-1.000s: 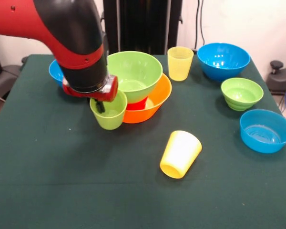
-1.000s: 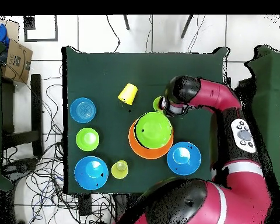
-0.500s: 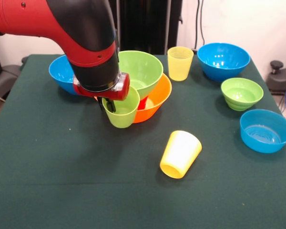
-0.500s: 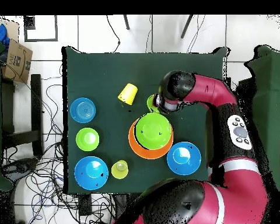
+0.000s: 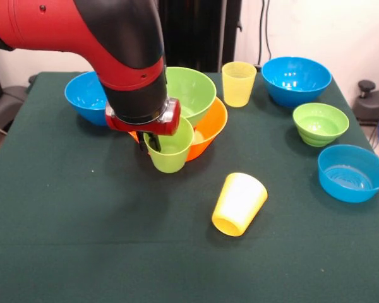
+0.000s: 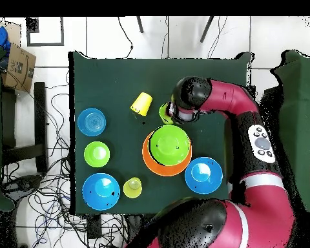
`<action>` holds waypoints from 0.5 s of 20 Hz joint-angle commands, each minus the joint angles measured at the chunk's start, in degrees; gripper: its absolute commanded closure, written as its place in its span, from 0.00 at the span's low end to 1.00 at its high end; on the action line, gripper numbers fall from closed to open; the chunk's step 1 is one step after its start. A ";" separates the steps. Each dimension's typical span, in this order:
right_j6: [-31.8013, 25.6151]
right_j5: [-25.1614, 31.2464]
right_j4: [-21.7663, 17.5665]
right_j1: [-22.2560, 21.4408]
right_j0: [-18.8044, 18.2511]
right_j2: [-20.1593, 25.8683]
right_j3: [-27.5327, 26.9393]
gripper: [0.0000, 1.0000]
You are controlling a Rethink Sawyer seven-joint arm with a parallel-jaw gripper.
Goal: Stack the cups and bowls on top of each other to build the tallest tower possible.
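Gripping the lime green cup by its rim, the gripper had one dark finger inside the cup and was pinched shut on the cup wall, holding it upright and clear of the green table. Landmark: the large orange bowl, with the large lime green bowl nested tilted in it; whatever propped it up could not be made out. The held cup hung just in front of the orange bowl on the camera side, overlapping its rim in the front view; touching or not could not be told. In the overhead view the cup sat just above the orange bowl. Behind the orange bowl stood a pale yellow cup upright, a blue bowl further right of it. A bright yellow cup lay on its side in front of the orange bowl. A small green bowl and a shallow blue bowl were well right of it. Another blue bowl was left of the orange bowl, partly hidden by the arm.
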 commanded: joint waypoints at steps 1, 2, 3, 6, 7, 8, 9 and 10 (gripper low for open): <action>-15.83 3.22 -5.04 -1.29 2.06 4.60 -3.86 1.00; -15.42 3.71 -5.12 -1.22 2.16 4.60 -4.14 1.00; -16.02 4.74 -5.58 -1.44 2.41 4.64 -4.54 1.00; -16.69 7.79 -6.25 -1.54 3.33 4.53 -6.41 1.00; -16.86 8.80 -6.46 -1.56 3.65 4.45 -7.05 1.00; -17.02 9.80 -6.67 -1.57 3.96 4.38 -7.68 1.00; -17.33 10.79 -7.00 -1.54 4.25 4.32 -8.41 1.00; -17.64 11.77 -7.33 -1.51 4.55 4.26 -9.15 1.00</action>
